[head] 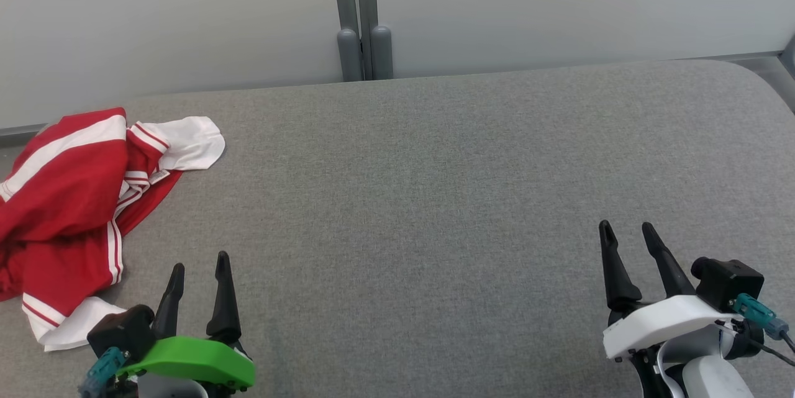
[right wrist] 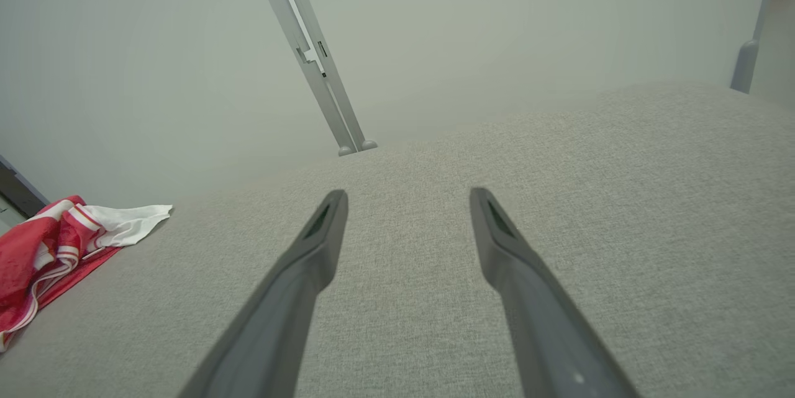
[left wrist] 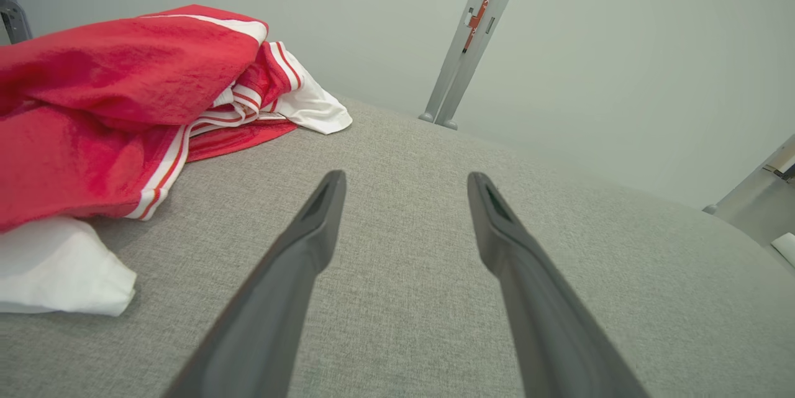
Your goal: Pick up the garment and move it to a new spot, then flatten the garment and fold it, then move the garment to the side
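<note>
Presently my left hand (head: 200,261) and right hand (head: 626,225) hover low over the desk (head: 435,199), fingers spread, both empty. Just beyond and left of my left hand lies the garment (head: 68,199), crumpled at the desk's left end, well apart from my right hand.

Risk: pinching one loose layer would likely drag the heap rather than lift it, and the slick cloth could slide off that end.

Materials: glossy red fabric with white stripes and white ends, bunched in soft folds; the desk covering is a coarse grey weave. Farthest, a grey metal post (head: 361,19) stands between pale panels (head: 559,0).
</note>
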Robot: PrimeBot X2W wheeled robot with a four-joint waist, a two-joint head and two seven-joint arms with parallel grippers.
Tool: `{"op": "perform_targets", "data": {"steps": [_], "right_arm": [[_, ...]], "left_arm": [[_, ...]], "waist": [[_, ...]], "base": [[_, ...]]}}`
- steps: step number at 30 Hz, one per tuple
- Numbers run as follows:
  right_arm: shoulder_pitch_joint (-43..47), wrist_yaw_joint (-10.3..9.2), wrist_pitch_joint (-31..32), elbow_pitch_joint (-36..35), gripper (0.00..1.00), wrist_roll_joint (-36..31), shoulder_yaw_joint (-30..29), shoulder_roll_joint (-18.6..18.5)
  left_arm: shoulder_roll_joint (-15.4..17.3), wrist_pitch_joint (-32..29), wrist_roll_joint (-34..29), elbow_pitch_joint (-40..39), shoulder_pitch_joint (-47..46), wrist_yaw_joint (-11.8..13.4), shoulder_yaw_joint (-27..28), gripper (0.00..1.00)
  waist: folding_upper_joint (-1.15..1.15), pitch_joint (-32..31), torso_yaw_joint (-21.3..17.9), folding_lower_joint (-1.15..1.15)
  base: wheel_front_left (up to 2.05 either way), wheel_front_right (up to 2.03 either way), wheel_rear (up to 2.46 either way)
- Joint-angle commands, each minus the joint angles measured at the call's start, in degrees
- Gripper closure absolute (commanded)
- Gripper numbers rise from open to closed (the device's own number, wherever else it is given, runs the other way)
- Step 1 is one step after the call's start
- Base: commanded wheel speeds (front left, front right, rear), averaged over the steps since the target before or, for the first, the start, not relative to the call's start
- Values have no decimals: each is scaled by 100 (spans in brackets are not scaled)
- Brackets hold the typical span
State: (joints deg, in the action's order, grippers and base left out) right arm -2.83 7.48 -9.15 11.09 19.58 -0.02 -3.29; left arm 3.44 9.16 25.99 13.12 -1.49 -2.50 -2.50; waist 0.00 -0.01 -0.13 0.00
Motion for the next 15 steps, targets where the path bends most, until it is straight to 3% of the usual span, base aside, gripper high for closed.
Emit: {"op": "perform_targets", "data": {"steps": [1, 15], "right_arm": [[1, 1, -56, -61, 0, -187, -23, -21], [99, 1, -240, -45, 0, -798, -140, -2]], "left_arm": [[62, 54, -170, -60, 23, 28, -20, 0], [59, 234, -889, 26, 91, -5, -35, 0]], "waist": [[0, 0, -2, 0], [0, -11, -20, 0]], "base": [[0, 0, 0], [0, 0, 0]]}}
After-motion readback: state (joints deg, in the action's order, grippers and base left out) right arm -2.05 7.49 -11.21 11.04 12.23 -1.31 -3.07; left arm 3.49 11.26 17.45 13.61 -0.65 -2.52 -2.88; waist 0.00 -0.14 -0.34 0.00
